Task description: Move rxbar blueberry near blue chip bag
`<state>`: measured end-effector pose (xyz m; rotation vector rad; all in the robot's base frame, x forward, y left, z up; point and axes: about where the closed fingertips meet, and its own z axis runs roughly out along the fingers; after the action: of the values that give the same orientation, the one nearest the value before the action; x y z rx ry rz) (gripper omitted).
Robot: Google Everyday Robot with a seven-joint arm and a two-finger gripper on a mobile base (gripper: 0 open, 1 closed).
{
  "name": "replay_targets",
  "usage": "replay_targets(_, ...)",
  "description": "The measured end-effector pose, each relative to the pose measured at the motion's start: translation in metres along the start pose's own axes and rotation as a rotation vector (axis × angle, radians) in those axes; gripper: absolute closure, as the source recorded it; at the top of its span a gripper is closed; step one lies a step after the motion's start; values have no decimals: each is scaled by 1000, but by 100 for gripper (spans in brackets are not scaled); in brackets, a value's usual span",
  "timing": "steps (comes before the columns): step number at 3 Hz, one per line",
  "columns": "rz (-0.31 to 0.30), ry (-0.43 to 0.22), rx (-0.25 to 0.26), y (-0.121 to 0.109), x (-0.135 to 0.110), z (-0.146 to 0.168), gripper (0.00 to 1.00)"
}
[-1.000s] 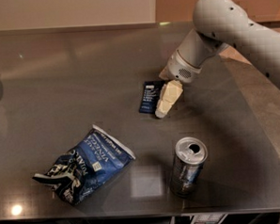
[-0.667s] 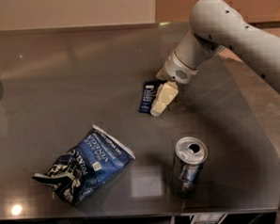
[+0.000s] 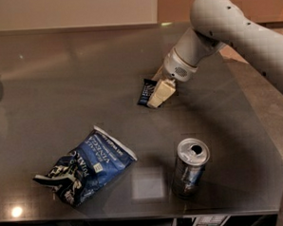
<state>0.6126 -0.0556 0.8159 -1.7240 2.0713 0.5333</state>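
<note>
Cream plastic claw (image 3: 158, 96) low over the small flat navy rxbar blueberry wrapper (image 3: 146, 92); whether it is spread or pinching, I cannot tell.
The claw hides the wrapper's near edge, so a shallow hold may slip on the glossy grey table (image 3: 59, 90). The large wrinkly blue chip bag (image 3: 89, 167) lies well below-left of the claw. The silver-and-blue drink can (image 3: 189, 167), below it, could be knocked.

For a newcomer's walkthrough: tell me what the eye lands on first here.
The big pale arm reaches in from the upper right, its gripper down at the right edge of the small navy rxbar blueberry on the dark table. The crumpled blue chip bag lies at lower left, and an opened can stands upright at lower right.
</note>
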Motion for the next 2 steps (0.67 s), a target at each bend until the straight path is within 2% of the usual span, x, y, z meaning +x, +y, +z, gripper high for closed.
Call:
replay_targets(1,0,0,0,0,-4,-7,87)
replay_targets(2,0,0,0,0,-5,-8,100)
